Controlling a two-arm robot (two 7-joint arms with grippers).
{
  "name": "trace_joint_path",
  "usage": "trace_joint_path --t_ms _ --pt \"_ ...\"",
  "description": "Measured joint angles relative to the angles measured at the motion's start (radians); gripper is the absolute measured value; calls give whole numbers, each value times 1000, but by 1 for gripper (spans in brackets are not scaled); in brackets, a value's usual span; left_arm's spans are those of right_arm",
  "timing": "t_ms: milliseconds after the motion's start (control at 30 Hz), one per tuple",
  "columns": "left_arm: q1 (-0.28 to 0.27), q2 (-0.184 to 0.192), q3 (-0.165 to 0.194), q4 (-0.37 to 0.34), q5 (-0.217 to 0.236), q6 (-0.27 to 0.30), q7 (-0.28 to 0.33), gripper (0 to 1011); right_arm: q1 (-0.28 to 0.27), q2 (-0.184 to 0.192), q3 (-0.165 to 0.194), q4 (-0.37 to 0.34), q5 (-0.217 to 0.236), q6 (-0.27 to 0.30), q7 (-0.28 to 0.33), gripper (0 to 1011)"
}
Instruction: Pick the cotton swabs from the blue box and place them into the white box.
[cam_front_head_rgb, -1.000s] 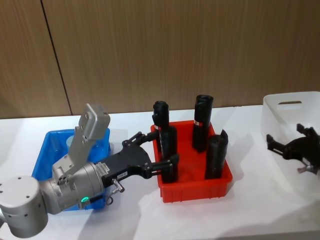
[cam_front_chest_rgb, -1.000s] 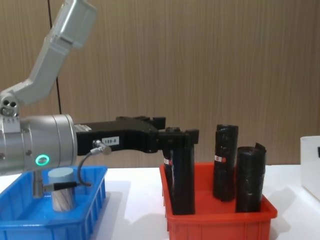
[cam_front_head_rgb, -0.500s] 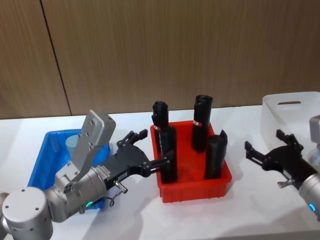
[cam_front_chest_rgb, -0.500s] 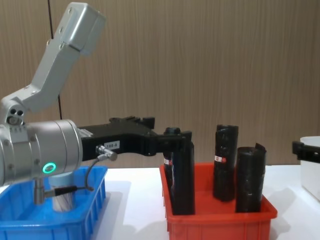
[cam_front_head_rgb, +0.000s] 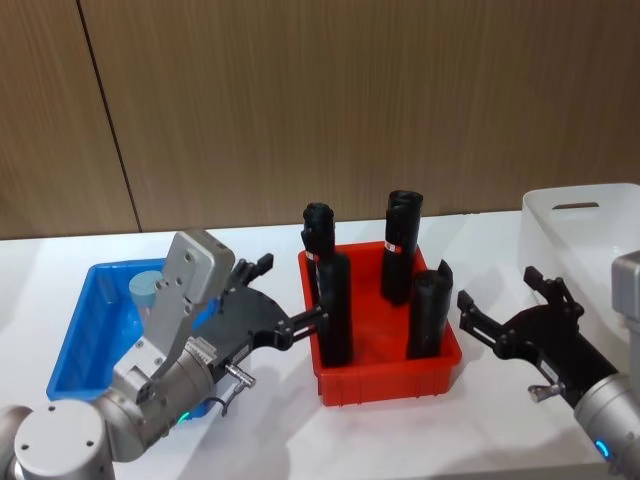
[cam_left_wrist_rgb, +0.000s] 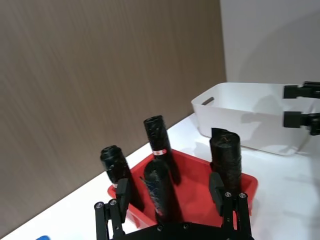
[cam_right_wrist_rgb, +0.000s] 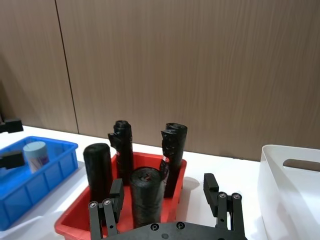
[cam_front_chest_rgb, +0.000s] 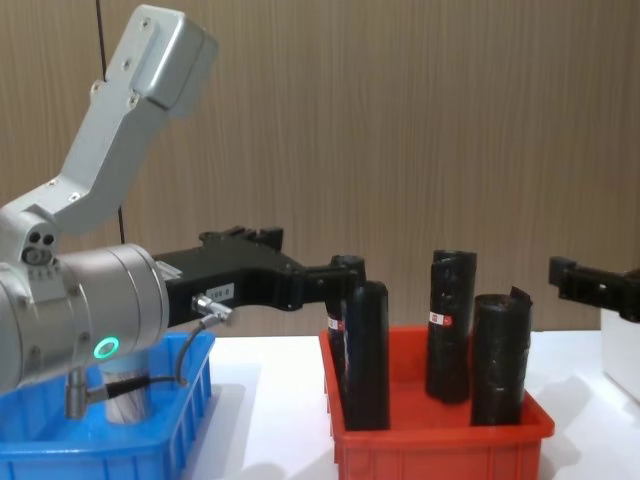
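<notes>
As nothing is being carried yet, the left gripper (cam_front_head_rgb: 293, 290) is being held wide open and raised between the blue box (cam_front_head_rgb: 80, 335) and the red bin (cam_front_head_rgb: 390, 378), while the right gripper (cam_front_head_rgb: 497, 288) is being held equally wide near the white box (cam_front_head_rgb: 590, 232), apparently in readiness. One tub of cotton swabs (cam_front_head_rgb: 147, 288) is being kept upright in the blue box, awaiting pickup; four black rolls (cam_front_head_rgb: 335, 310) are being stood in the red bin on the worktop (cam_front_head_rgb: 470, 440).

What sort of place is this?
Probably a robot test bench: a white table against a wood-panelled wall, three bins in a row, the blue box, a red bin of black rolls, the white box, and the left gripper and right gripper open either side of the red bin.
</notes>
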Motion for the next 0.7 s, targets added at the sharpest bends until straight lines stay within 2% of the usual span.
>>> trace_joint_path --t_ms 567,700 --pt "60 4 25 -74 61 -22 229 1004 -13 -3 -2 -17 0 -3 -5 1001" --pt "69 5 29 -86 71 -25 264 1004 -13 -3 -2 -17 0 -3 -5 1001"
